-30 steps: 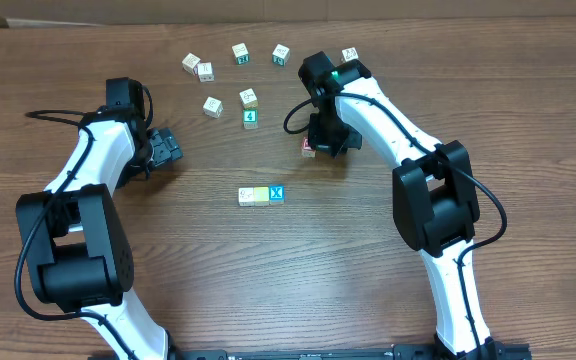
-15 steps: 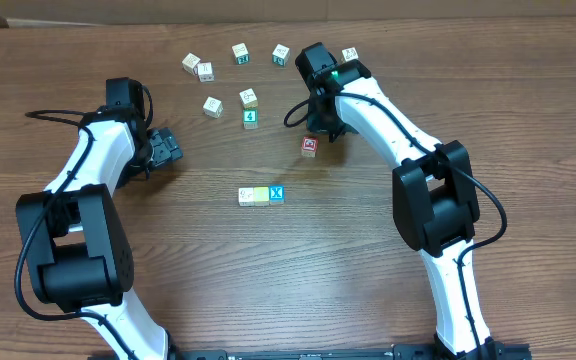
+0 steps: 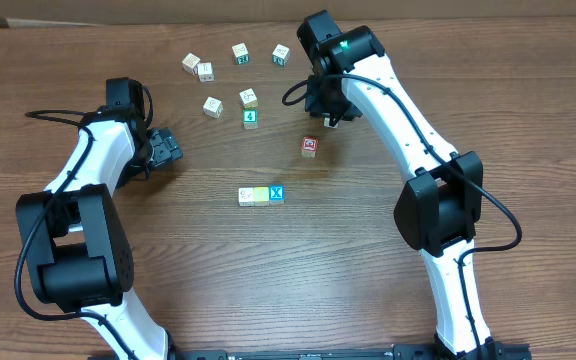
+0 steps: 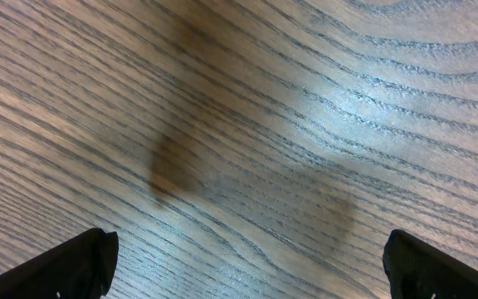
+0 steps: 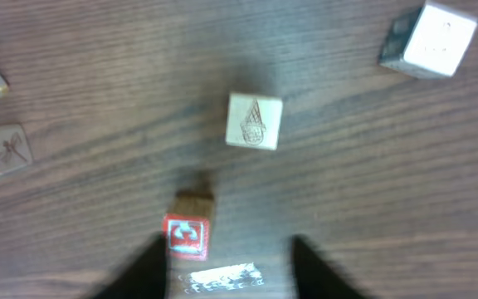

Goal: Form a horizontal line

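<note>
A row of three touching blocks, white, tan and blue with an X, lies side by side in the middle of the table. A red block sits alone up and to the right of the row. My right gripper hovers behind the red block, open, with nothing between its blurred fingers; the red block lies just ahead of the left one. My left gripper is wide open over bare wood at the left.
Several loose blocks lie at the back of the table, among them a green 4 block, a wooden one and a pale one. The right wrist view shows a wooden block and a white block.
My right gripper has left the red block, opened, and moved up and toward the back of the table. The red block stays where it was. The left arm has not moved.
</note>
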